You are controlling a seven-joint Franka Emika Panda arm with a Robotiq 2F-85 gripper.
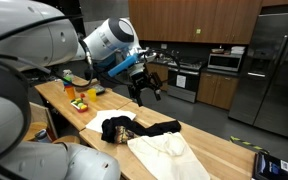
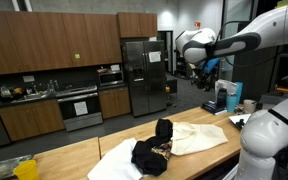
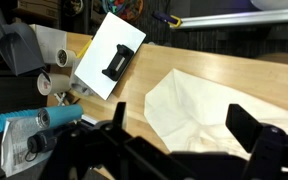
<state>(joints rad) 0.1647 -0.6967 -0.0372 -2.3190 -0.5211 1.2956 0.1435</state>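
1. Your hand (image 1: pixel 144 90) hangs well above the bench (image 1: pixel 224 150) and touches nothing.
2. In the wrist view the fingers (image 3: pixel 249 135) are spread wide with nothing between them, so the hand is open and empty.
3. The cream cloth (image 3: pixel 189 100) is the nearest thing. It lies loose on the bench straight below the hand, with its corner pointing toward the camera.
4. The black cloth (image 1: pixel 134 128) is bunched mid-bench, just beside the cream cloth. They touch at one edge, but I can't tell which one overlaps.
5. A white cloth (image 2: pixel 109 165) lies on the far side of the black cloth, well away from the hand.
6. Clutter past the cream cloth in the wrist view: a white board (image 3: pixel 109 55) with a black clip, cups and a blue tube (image 3: pixel 24 122). All are clear of the cloth.
7. Progress, my read: nothing is done that shows. No cloth is gripped, lifted or straightened, and all three lie rumpled.
8. What's left, my read: every bit of cloth handling. The hand has no contact with anything yet.
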